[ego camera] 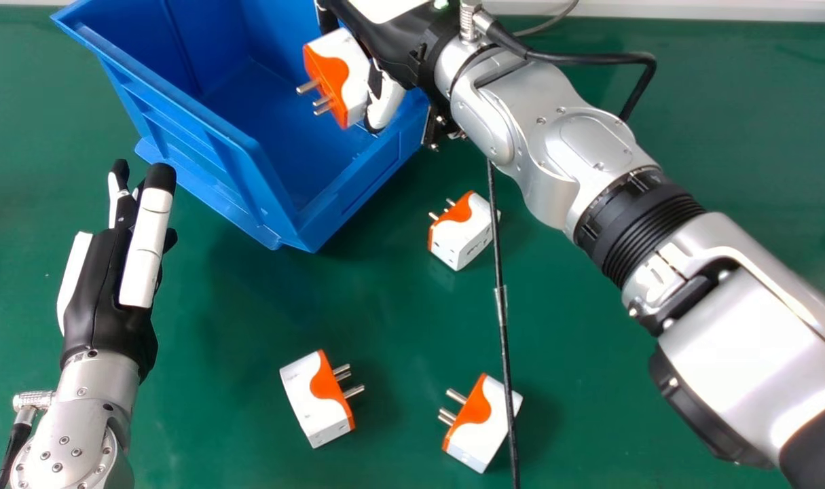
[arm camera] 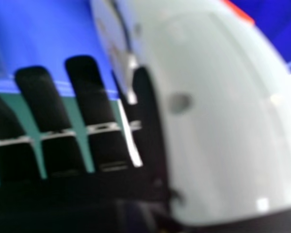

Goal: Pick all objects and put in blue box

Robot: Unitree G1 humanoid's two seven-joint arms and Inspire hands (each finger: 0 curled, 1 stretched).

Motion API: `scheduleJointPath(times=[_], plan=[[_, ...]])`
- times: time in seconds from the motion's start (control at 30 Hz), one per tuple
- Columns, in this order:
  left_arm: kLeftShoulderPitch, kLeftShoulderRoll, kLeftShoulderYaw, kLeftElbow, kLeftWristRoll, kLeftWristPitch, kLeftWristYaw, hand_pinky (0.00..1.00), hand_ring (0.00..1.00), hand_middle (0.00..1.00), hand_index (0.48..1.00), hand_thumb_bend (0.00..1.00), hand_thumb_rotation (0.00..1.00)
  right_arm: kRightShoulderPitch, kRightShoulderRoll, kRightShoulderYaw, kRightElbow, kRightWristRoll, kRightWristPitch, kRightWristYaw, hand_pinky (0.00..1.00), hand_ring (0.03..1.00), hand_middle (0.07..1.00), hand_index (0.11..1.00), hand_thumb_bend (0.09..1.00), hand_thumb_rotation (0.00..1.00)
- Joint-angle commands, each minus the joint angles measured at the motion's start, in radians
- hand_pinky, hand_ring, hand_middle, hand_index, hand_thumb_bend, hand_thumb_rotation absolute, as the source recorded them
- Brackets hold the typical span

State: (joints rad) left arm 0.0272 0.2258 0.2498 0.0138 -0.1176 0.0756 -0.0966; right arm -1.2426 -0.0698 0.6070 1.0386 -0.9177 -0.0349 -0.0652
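Plug adapter (ego camera: pixel 337 75) is held by the right hand (ego camera: pixel 387 102) over the open blue box (ego camera: pixel 174 102), which is set toward the table's (ego camera: pixel 249 305) far edge. Hand state: clamped on the adapter, thumb pressed to its side in head view. Key relation: adapter is carried on the hand's left side, prongs pointed left, away from the palm, inside the rim line and nearer the box's right side than its left wall. Height above the box floor cannot be told. Drop step judged to be in hand; only a release seems needed, with the rim to be cleared on exit. 3 adapters are left on the table: 1 (ego camera: pixel 463 231) just off the box's near right side, 2 farther toward the near edge, left (ego camera: pixel 317 401) and right (ego camera: pixel 483 424), the right one crossed by the black cable (ego camera: pixel 499 272). Left hand (ego camera: pixel 106 292) is seen idle left of the box, fingers extended.
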Motion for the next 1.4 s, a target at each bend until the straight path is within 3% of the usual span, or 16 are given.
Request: scheduleJointPath(times=[0.0,0.2,0.4,0.53,0.63,0.7,0.73,0.77,0.87,0.9,0.97,1.1,1.37], plan=[[0.009,0.002,-0.004,-0.037,0.013,-0.024,0.005,0.94,0.99,1.00,1.000,0.80,0.99,-0.173,-0.004,-0.011,0.007,0.000,0.003,-0.058,0.33,0.434,0.556,0.507,0.499,0.00],[0.013,0.000,-0.005,-0.040,0.013,-0.022,0.009,0.94,0.99,1.00,1.000,0.81,0.99,-0.197,0.008,-0.007,0.070,0.010,-0.038,-0.090,0.32,0.411,0.506,0.563,0.492,0.00],[0.016,-0.002,-0.012,-0.045,0.018,-0.023,0.016,0.93,0.99,1.00,1.000,0.81,1.00,-0.225,0.021,0.000,0.124,0.012,-0.056,-0.124,0.32,0.404,0.479,0.566,0.492,0.00],[0.020,-0.003,-0.014,-0.052,0.018,-0.022,0.017,0.93,0.99,1.00,1.000,0.80,1.00,-0.236,0.041,-0.008,0.145,0.023,-0.047,-0.141,0.35,0.435,0.523,0.500,0.499,0.00],[0.019,-0.004,-0.015,-0.047,0.019,-0.025,0.018,0.93,0.99,1.00,1.000,0.80,1.00,-0.239,0.055,-0.020,0.151,0.040,-0.045,-0.157,0.32,0.407,0.493,0.553,0.492,0.00],[0.016,-0.003,-0.015,-0.042,0.023,-0.028,0.020,0.93,0.99,1.00,1.000,0.80,1.00,-0.228,0.060,-0.030,0.148,0.052,-0.057,-0.185,0.30,0.411,0.507,0.524,0.499,0.00],[0.015,-0.003,-0.016,-0.041,0.024,-0.027,0.020,0.93,0.99,1.00,1.000,0.80,1.00,-0.221,0.059,-0.026,0.146,0.049,-0.062,-0.196,0.37,0.501,0.595,0.589,0.587,0.00],[0.014,-0.003,-0.016,-0.042,0.024,-0.027,0.021,0.93,0.98,1.00,1.000,0.81,1.00,-0.216,0.058,-0.021,0.145,0.046,-0.065,-0.204,0.50,0.648,0.737,0.695,0.675,0.00],[0.016,-0.004,-0.016,-0.045,0.026,-0.026,0.021,0.93,0.98,1.00,1.000,0.81,1.00,-0.228,0.056,0.015,0.152,0.019,-0.052,-0.188,0.68,0.829,0.919,0.840,0.792,0.00],[0.017,-0.005,-0.017,-0.047,0.027,-0.025,0.022,0.93,0.98,1.00,1.000,0.81,1.00,-0.238,0.054,0.029,0.154,0.008,-0.046,-0.170,0.76,0.913,0.959,0.903,0.895,0.18],[0.017,-0.006,-0.017,-0.048,0.029,-0.025,0.024,0.93,0.98,1.00,1.000,0.81,1.00,-0.248,0.051,0.043,0.152,-0.003,-0.042,-0.152,0.83,0.978,0.990,0.975,0.974,0.36],[0.014,-0.007,-0.017,-0.044,0.032,-0.026,0.023,0.93,0.98,1.00,1.000,0.81,1.00,-0.249,0.054,0.045,0.151,0.000,-0.043,-0.148,0.93,0.999,1.000,0.999,1.000,0.49],[0.014,-0.005,-0.016,-0.038,0.032,-0.032,0.020,0.93,0.98,1.00,1.000,0.80,1.00,-0.252,0.055,0.049,0.149,-0.001,-0.029,-0.149,0.99,1.000,1.000,1.000,1.000,0.52]])
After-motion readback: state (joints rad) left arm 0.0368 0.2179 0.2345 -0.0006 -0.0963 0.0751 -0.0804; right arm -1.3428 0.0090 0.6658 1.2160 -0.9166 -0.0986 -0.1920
